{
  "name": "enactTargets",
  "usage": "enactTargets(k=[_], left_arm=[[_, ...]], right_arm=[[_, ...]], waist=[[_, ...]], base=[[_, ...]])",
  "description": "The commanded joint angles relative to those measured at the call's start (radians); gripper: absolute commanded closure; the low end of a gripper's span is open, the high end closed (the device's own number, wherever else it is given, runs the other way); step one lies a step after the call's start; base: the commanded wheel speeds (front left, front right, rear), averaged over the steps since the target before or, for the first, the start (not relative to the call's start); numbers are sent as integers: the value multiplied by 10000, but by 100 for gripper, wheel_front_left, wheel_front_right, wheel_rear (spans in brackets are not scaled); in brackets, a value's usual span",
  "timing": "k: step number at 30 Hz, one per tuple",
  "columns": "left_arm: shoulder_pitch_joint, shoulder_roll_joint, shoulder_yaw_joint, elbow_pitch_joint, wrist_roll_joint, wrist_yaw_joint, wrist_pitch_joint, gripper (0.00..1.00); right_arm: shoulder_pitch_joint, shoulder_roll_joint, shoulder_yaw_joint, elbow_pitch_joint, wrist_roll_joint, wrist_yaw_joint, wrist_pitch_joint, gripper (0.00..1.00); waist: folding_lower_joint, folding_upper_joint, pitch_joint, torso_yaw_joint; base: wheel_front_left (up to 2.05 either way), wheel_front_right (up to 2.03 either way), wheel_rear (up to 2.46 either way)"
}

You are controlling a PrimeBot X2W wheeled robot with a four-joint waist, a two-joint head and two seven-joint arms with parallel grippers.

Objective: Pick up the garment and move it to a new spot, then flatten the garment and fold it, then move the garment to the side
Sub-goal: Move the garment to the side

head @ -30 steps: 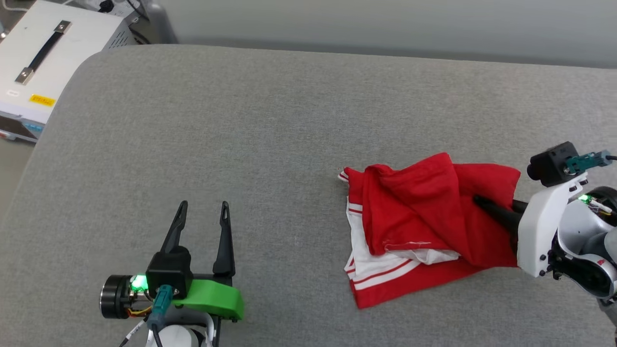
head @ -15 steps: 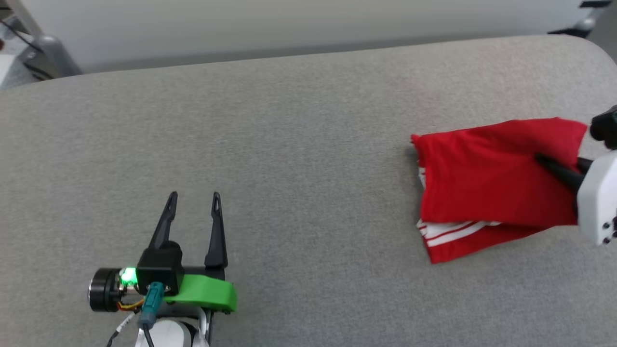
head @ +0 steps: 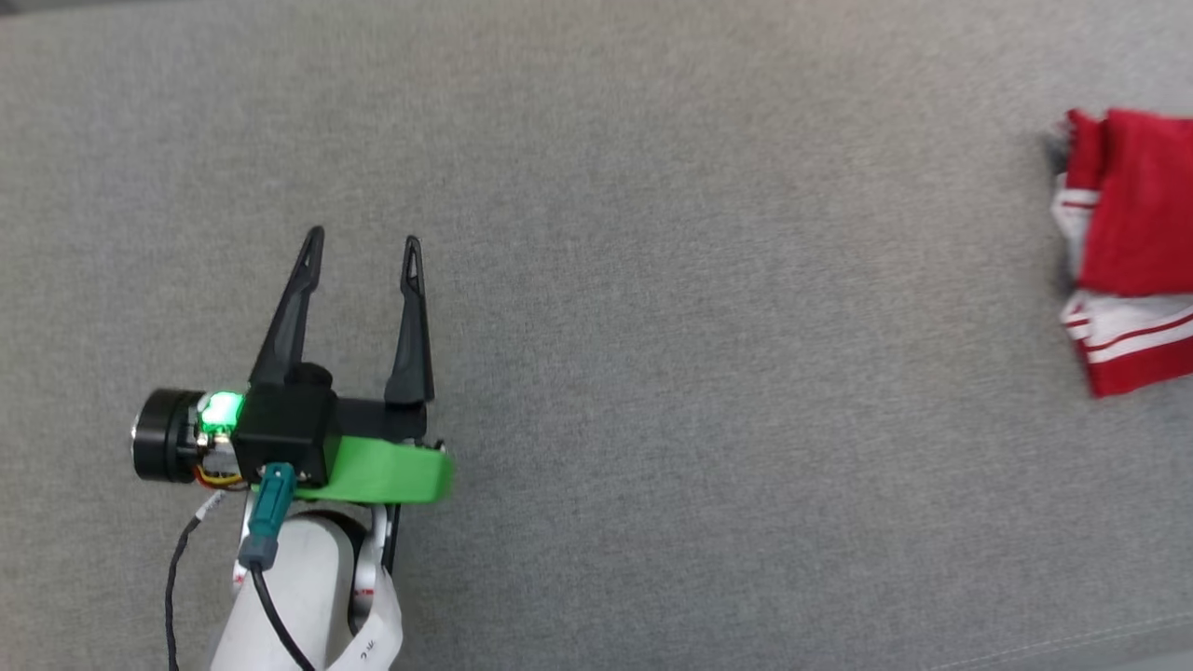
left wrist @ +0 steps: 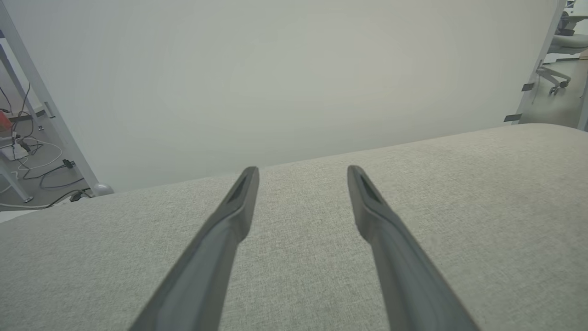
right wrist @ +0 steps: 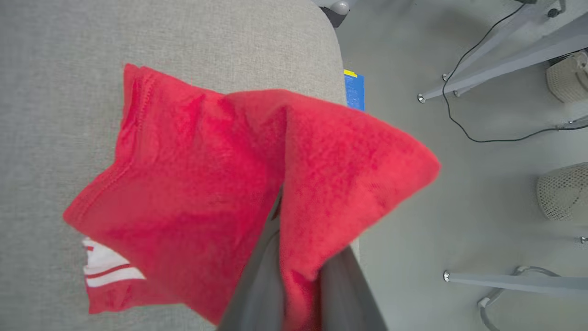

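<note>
The garment (head: pixel 1132 214), a folded red jersey with white striped trim, lies at the right edge of the head view on the grey cushioned surface (head: pixel 652 326). In the right wrist view the garment (right wrist: pixel 206 184) hangs bunched near the surface's edge, with my right gripper (right wrist: pixel 280 207) shut on a fold of its red cloth, fingertips buried in the fabric. My left gripper (head: pixel 362 245) hovers open over the bare surface at the left, far from the garment. The left wrist view shows the left gripper (left wrist: pixel 303 172) holding nothing between its spread fingers.
In the right wrist view the surface ends just right of the garment, with floor (right wrist: pixel 459 193), metal frame legs (right wrist: pixel 500 280), a cable and mesh baskets (right wrist: pixel 562 191) beyond. The left wrist view has a pale wall (left wrist: pixel 275 82) past the far edge and cables on the floor at left.
The head camera has swung right and down, and the garment has moved to the right edge of the picture. The right gripper carried the garment rightwards and it now looks more compact. The left gripper stays open.
</note>
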Motion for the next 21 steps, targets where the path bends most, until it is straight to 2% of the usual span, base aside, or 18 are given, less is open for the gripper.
enactTargets(k=[1, 11, 16, 17, 18, 21], left_arm=[[-237, 120, 13, -103, 88, 20, -59, 0], [-665, 241, -92, -641, 152, 136, -59, 0], [-715, 298, -124, -693, 138, 200, -59, 0], [-704, 307, -123, -687, 132, 218, -59, 0], [-678, 315, -122, -672, 120, 238, -59, 0], [-599, 334, -102, -578, 57, 280, -59, 0]], right_arm=[[-346, -53, -119, 296, -199, -7, -146, 100], [-1581, -81, -776, 2438, -1358, -7, -814, 100], [-1923, 173, -1029, 3259, -1708, -7, -1217, 100], [-1972, 269, -1076, 3403, -1738, -7, -1272, 24], [-2001, 371, -1059, 3533, -1808, -7, -1317, 0], [-2107, 456, -1080, 3756, -2100, -7, -1725, 0]], waist=[[-1, 0, 1223, 377], [-1, 0, 2015, 571], [-1, 0, 2014, 604], [-1, 0, 1966, 599], [-1, 0, 1891, 594], [-1, 0, 1602, 611]], base=[[0, 0, 0], [0, 0, 0], [0, 0, 0], [0, 0, 0], [0, 0, 0], [0, 0, 0]])
